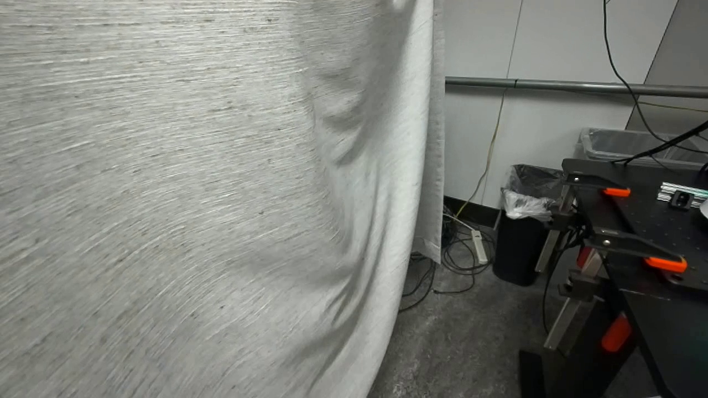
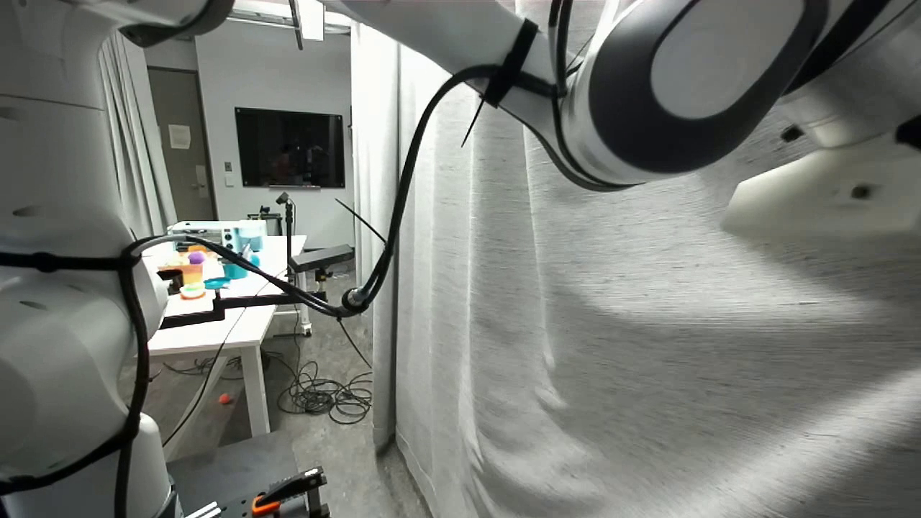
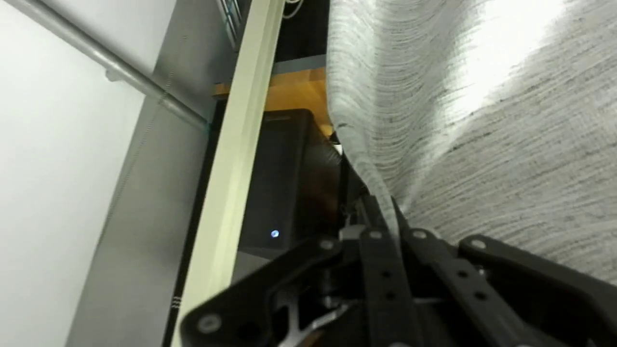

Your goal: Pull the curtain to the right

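The curtain [image 1: 193,182] is a very large light grey woven sheet filling the left and middle of an exterior view. It also covers the right half of an exterior view [image 2: 683,374], behind the arm. In the wrist view the curtain [image 3: 506,159] spreads over the right side and narrows to a gathered edge at the jaws. My gripper [image 3: 386,212] is shut on that edge, with the fabric running between its fingers. Folds pull in toward the edge. The gripper itself does not show in either exterior view.
A black table [image 1: 652,287] with orange-tipped clamps and a black trash bin [image 1: 520,243] stand right of the curtain. Cables [image 1: 464,254] lie on the floor. A metal rail [image 1: 575,87] runs along the wall. A white table [image 2: 216,331] stands behind the arm [image 2: 446,36].
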Robot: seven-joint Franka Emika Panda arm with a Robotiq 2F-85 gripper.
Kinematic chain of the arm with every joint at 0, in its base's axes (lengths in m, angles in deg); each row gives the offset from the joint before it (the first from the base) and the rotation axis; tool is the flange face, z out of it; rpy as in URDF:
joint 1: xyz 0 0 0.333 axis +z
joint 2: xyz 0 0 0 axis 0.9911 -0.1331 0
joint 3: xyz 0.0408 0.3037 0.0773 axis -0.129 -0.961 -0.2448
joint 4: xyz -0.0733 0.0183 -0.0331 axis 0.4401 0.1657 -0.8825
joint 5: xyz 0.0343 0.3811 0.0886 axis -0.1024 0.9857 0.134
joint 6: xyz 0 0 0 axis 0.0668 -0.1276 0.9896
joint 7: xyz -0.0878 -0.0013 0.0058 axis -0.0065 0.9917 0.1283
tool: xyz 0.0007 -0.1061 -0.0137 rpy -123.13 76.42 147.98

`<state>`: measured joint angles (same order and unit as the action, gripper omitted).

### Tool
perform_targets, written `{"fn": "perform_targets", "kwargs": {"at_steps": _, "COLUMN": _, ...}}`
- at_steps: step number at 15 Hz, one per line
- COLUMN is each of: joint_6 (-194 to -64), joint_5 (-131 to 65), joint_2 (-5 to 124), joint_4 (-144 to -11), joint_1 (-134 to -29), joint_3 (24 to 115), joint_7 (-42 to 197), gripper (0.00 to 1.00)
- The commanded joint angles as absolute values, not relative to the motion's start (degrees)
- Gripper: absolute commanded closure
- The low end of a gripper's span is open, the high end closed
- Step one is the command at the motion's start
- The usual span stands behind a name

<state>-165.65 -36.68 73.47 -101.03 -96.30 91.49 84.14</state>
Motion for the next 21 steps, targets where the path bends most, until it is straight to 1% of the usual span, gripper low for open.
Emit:
{"fn": "perform_targets", "kwargs": {"at_steps": 1, "joint_6": -161.81, "joint_5": -40.19, "joint_2": 69.83, "joint_4": -91.24, "joint_1": -97.01, "joint_3": 94.64, "joint_7": 72.27, "gripper": 0.99}}
{"fn": "perform_targets", "kwargs": {"at_steps": 9, "joint_6": -150.88, "joint_5": -30.12, "joint_2": 64.94, "joint_4": -77.13, "joint_1": -99.59, "joint_3": 98.27, "joint_7": 63.79, "gripper": 0.99}}
{"fn": "perform_targets", "kwargs": {"at_steps": 10, "joint_6": -149.64, "joint_5": -28.37, "joint_2": 64.47, "joint_4": -75.51, "joint_1": -102.52, "joint_3": 96.31, "joint_7": 62.88, "gripper": 0.99}}
{"fn": "perform_targets", "kwargs": {"at_steps": 13, "joint_6": -148.77, "joint_5": -25.90, "joint_2": 62.02, "joint_4": -71.61, "joint_1": -104.82, "joint_3": 96.67, "joint_7": 58.63, "gripper": 0.99}}
{"fn": "perform_targets", "kwargs": {"at_steps": 14, "joint_6": -149.08, "joint_5": -26.52, "joint_2": 61.03, "joint_4": -70.96, "joint_1": -103.27, "joint_3": 98.87, "joint_7": 55.49, "gripper": 0.99}}
{"fn": "perform_targets", "kwargs": {"at_steps": 21, "joint_6": -147.85, "joint_5": -28.89, "joint_2": 56.42, "joint_4": -66.13, "joint_1": -102.58, "joint_3": 102.21, "joint_7": 41.71, "gripper": 0.99}}
